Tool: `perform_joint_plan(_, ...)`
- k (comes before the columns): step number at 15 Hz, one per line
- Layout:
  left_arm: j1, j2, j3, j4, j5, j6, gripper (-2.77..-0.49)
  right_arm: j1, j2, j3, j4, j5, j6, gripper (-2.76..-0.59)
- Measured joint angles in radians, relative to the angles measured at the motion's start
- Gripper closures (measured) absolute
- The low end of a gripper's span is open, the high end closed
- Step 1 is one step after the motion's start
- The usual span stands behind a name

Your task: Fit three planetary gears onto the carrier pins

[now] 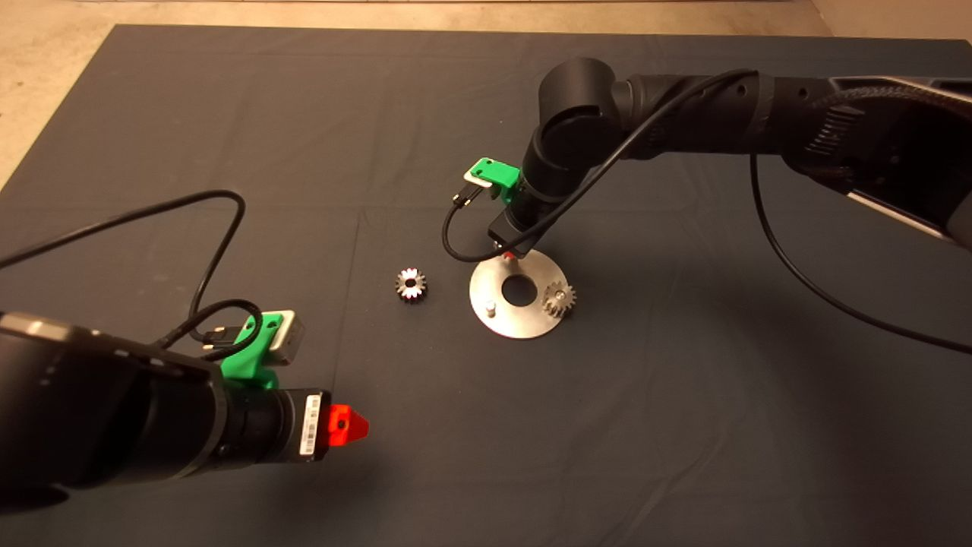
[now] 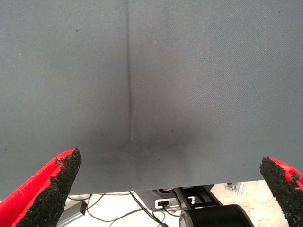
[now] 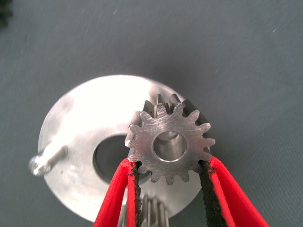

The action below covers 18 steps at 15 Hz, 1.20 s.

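Right gripper (image 3: 170,165) pointing down over disc (image 1: 497,292), pinching a gear (image 3: 169,143), left gripper (image 2: 170,189) spread, parked low over mat (image 1: 228,114)

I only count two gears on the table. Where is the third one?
The third gear is pinched in the right gripper, held just above the disc's far edge, in the head view's middle.

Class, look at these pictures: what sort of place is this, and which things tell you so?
Probably a robotics lab or test bench for assembly practice. A dark mat covers the table, a metal carrier disc lies on it, and the right hand grips a gear above the disc.
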Motion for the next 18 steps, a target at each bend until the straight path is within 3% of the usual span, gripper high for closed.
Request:
perform_joint_plan(4,0.000,0.000,0.000,0.000,0.000,0.000,-2.75,0.000,-0.021,0.023,0.000,-0.006,0.000,-0.67)
perform_joint_plan(18,0.000,0.000,0.000,0.000,0.000,0.000,-2.75,-0.005,-0.020,0.022,0.000,-0.004,0.000,-0.66)
